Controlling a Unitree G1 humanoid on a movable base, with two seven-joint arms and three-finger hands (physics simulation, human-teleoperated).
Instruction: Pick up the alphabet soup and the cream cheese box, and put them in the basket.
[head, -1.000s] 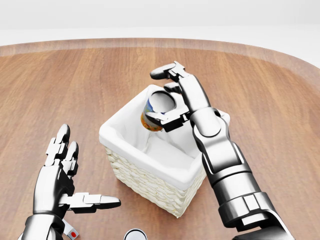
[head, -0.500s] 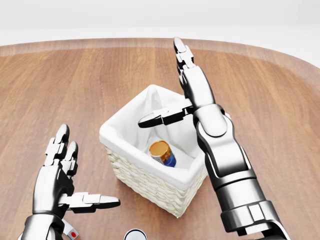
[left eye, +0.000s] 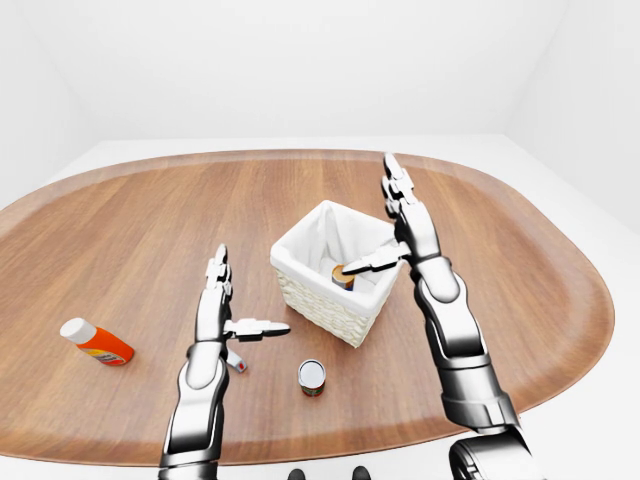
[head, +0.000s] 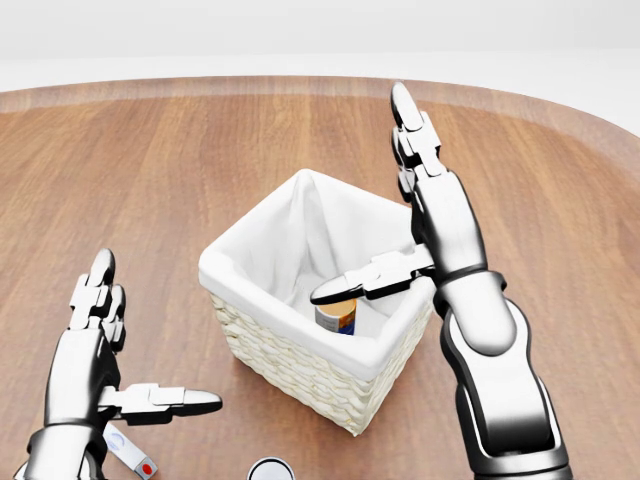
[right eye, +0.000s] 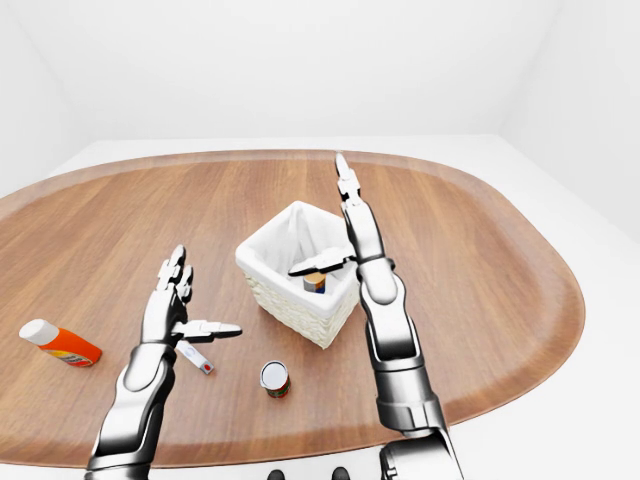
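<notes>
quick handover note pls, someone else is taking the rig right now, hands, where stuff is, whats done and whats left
Right hand: open, empty, raised over the basket.
Left hand: open, empty, above the table, left of the basket.
Alphabet soup: inside the basket, done.
Cream cheese box: not clearly identified; the small white item under the left hand may be it.
Also on the table: a small can and an orange bottle.
Left: find the box, pick it up, put it in the basket.
</notes>
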